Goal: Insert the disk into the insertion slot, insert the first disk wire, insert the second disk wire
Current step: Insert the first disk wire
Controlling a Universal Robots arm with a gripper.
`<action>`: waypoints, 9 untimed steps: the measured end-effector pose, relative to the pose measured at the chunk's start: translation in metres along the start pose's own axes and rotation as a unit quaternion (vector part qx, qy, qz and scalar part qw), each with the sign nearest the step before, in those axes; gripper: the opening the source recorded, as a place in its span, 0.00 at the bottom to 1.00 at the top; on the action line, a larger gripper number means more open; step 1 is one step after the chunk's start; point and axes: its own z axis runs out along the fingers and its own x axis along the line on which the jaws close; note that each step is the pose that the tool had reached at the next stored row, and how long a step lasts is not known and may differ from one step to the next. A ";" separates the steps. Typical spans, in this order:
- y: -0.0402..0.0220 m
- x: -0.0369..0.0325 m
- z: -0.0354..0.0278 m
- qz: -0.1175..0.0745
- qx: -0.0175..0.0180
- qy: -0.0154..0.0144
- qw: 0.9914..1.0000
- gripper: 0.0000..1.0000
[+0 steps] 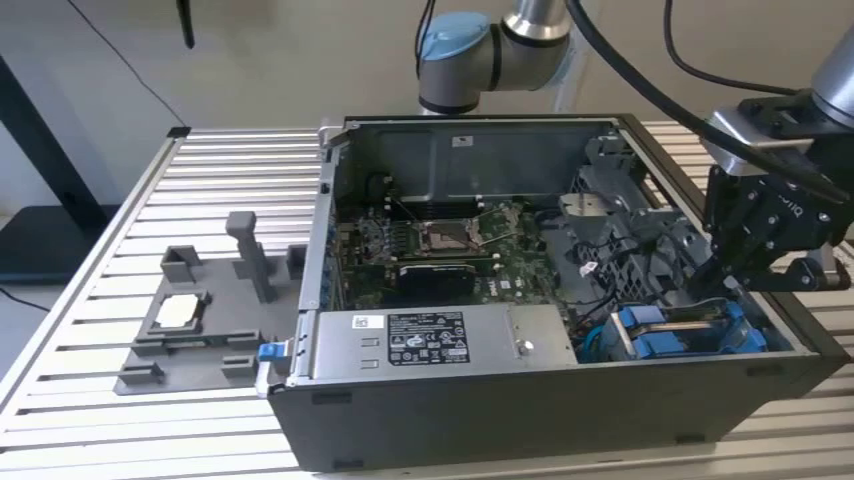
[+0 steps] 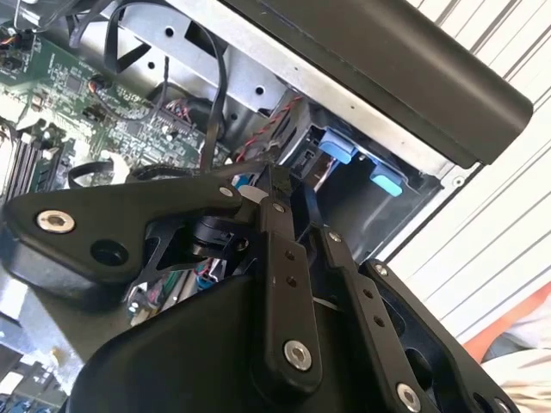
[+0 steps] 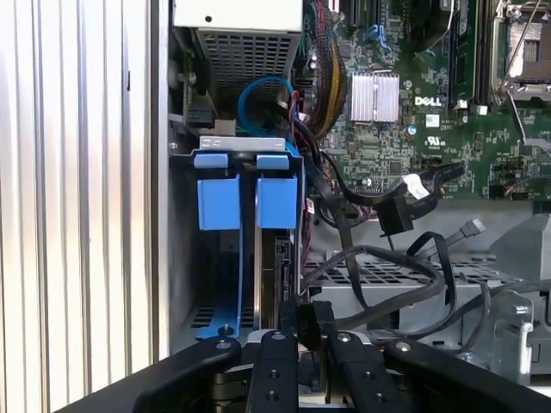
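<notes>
Insertion slot (image 3: 256, 203) grey and blue, motherboard (image 3: 405, 151) green, case (image 1: 534, 412) dark grey, gripper (image 3: 300, 320) black.

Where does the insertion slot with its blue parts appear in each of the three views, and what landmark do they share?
Exterior view: insertion slot at the case's near corner, on the exterior view's right.
Second wrist view: its blue parts sit under the case's dark rim.
First wrist view: it stands between the case wall and black cables.
Shared landmark: the green motherboard.

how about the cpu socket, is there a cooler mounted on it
No, the CPU socket on the motherboard lies bare in the exterior view, its metal frame uncovered.
</notes>
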 end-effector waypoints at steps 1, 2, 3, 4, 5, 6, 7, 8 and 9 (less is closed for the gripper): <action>0.0001 0.0001 0.0009 0.000 0.000 0.000 1.000 0.20; 0.0000 0.0002 0.0016 0.000 0.000 0.000 1.000 0.20; 0.0000 0.0004 0.0021 0.000 0.000 0.000 1.000 0.20; 0.0000 0.0006 0.0025 0.000 0.000 0.000 1.000 0.20; -0.0001 0.0009 0.0027 0.000 0.000 0.000 1.000 0.20; -0.0003 0.0011 0.0031 0.000 0.000 0.000 1.000 0.20; -0.0004 0.0013 0.0035 0.000 0.000 0.000 1.000 0.20; -0.0006 0.0016 0.0038 0.000 0.000 0.000 1.000 0.20; -0.0007 0.0018 0.0044 0.000 0.000 0.000 1.000 0.20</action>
